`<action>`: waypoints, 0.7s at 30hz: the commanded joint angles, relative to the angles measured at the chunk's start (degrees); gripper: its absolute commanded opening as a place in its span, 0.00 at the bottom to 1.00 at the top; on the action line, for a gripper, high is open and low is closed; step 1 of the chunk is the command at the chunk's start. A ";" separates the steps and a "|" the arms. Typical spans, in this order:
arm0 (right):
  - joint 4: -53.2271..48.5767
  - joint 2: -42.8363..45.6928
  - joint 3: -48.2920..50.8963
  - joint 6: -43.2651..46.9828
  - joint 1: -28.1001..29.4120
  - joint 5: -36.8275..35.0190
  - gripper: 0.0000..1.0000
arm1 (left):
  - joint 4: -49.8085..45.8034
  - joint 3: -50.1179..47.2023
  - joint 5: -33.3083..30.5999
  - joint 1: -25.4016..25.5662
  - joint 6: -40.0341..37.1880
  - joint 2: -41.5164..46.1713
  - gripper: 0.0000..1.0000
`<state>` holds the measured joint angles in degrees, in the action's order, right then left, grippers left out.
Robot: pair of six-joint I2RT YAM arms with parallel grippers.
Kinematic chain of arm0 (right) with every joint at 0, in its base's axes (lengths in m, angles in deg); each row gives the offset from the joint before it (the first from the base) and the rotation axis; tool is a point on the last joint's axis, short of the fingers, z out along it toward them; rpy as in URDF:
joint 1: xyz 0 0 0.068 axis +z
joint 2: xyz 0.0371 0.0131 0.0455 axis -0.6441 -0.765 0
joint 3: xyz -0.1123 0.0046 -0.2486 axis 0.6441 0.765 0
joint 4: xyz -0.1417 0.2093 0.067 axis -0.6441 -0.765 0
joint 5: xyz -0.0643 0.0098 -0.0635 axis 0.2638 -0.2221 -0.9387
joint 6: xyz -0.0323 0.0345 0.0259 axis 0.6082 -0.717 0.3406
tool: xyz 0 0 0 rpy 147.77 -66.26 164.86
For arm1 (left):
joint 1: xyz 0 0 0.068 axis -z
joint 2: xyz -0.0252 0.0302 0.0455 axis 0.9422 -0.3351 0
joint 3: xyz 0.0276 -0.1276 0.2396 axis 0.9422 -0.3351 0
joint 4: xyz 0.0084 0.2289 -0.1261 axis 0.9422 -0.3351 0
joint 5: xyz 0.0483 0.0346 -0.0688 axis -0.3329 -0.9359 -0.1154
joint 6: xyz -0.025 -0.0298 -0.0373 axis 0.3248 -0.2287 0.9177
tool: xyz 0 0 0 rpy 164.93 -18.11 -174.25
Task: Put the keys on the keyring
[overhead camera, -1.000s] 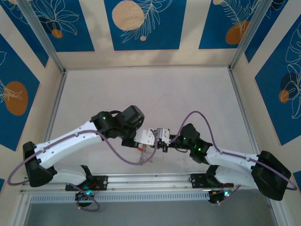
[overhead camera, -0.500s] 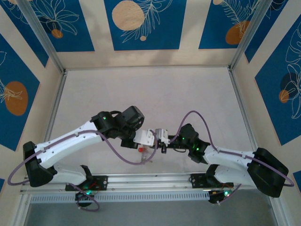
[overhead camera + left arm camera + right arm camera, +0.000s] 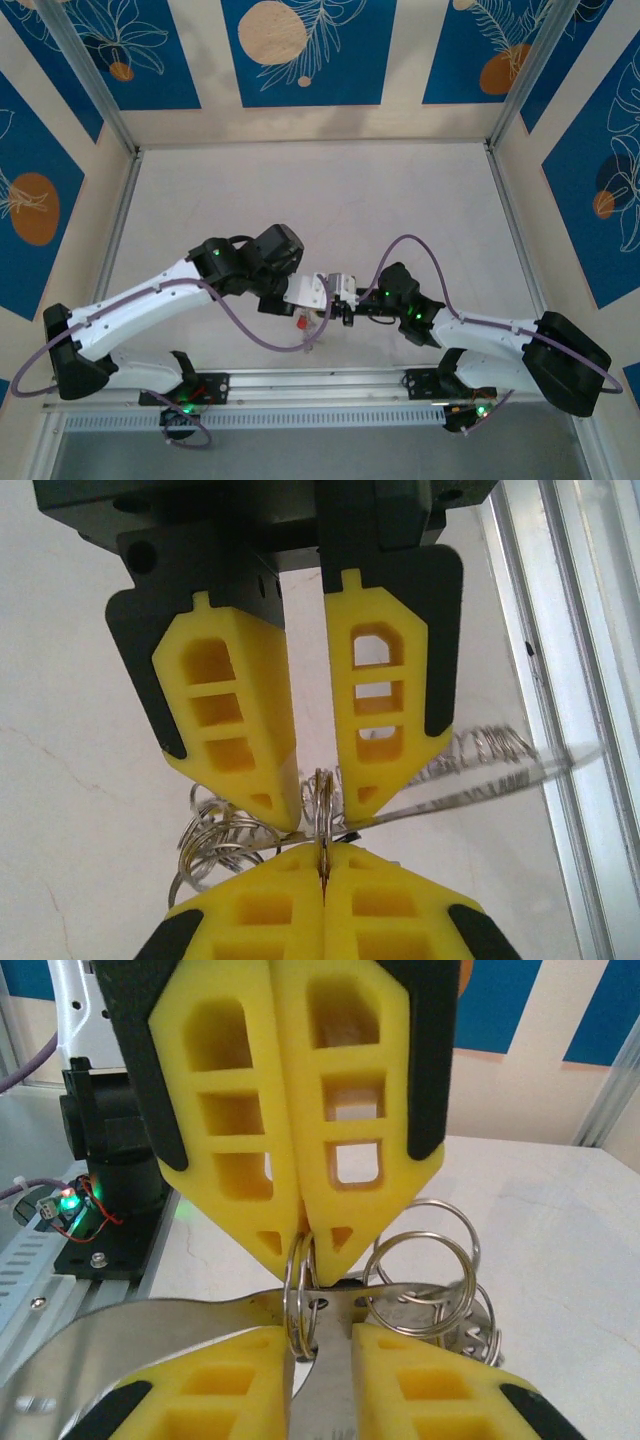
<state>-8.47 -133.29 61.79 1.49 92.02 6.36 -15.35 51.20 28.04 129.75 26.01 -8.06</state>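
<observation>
My two grippers meet tip to tip over the near middle of the table (image 3: 330, 200). My left gripper (image 3: 305, 1245) is shut on a small silvery split ring (image 3: 300, 1305) that passes through the hole of a flat metal key (image 3: 225, 1312). My right gripper (image 3: 320, 815) faces it with its fingers a narrow gap apart. The flat key (image 3: 470, 792) lies across its tips but is not clamped there. The split ring (image 3: 322, 792) stands in that gap. A bunch of bigger rings (image 3: 420, 1270) hangs beside it. A red tag (image 3: 300, 318) dangles below. A large oval loop is not made out.
The aluminium rail (image 3: 320, 378) along the table's near edge runs just below the grippers and also shows as rail (image 3: 570, 680). An arm base with a green light (image 3: 110, 1180) stands close behind. Open table surface stretches towards the back wall.
Both arms have shifted slightly, the right one leaning a little further left. The grippers stay together at the same spot with the ring and key between them.
</observation>
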 commanded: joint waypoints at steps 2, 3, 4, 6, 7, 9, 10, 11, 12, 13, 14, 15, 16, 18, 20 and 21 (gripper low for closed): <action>2.60 2.08 -0.10 0.34 0.37 -0.68 0.24 | -0.01 0.80 1.47 0.61 -0.24 -0.33 0.00; 2.55 2.38 0.12 0.30 0.30 -0.68 0.24 | -0.35 1.05 1.08 0.61 -0.15 -0.67 0.00; 2.48 2.61 0.30 0.39 0.30 -0.57 0.24 | -0.69 1.36 0.81 0.62 0.10 -0.96 0.00; 2.29 3.05 0.61 0.96 0.34 -0.09 0.22 | -1.02 1.59 0.70 0.61 0.12 -1.69 0.00; 2.10 3.27 0.69 1.02 0.31 -0.14 0.21 | -0.99 1.61 0.69 0.61 -0.03 -1.83 0.00; 1.85 3.70 0.80 1.09 0.31 -0.16 0.13 | -1.11 1.92 0.38 0.61 -0.11 -2.42 0.00; 1.83 3.81 0.79 1.10 0.31 -0.08 0.12 | -1.48 2.27 0.26 0.61 0.02 -2.67 0.00; 1.77 3.81 0.71 1.27 0.30 0.00 0.12 | -1.78 2.59 0.17 0.61 0.11 -3.01 0.00; 1.68 3.83 0.65 1.45 0.29 0.15 0.13 | -1.81 2.65 0.25 0.59 0.07 -3.21 0.00; 1.51 3.81 0.62 1.58 0.29 0.18 0.16 | -1.90 2.64 0.41 0.61 -0.11 -3.33 0.00; 1.50 3.81 0.62 1.63 0.38 0.11 0.21 | -2.00 2.64 0.31 0.62 -0.38 -3.54 0.00; 1.55 3.88 0.61 1.58 0.29 0.04 0.24 | -2.11 2.88 -0.06 0.61 -0.41 -3.74 0.00; 1.73 3.73 0.70 1.39 0.37 -0.08 0.24 | -2.59 3.30 -0.25 0.61 -0.28 -3.95 0.00; 2.01 3.46 0.57 1.32 0.35 0.04 0.24 | -3.01 3.78 -0.06 0.61 0.10 -4.13 0.00; 1.95 3.46 0.52 1.28 0.26 0.22 0.23 | -2.69 3.40 0.35 0.61 -0.12 -4.05 0.00; 2.02 3.59 0.45 1.26 0.37 0.23 0.20 | -2.58 3.30 0.16 0.61 -0.23 -4.10 0.00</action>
<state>-9.93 -130.95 62.71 2.37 91.95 6.16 -17.39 53.54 28.15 129.77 25.97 -11.06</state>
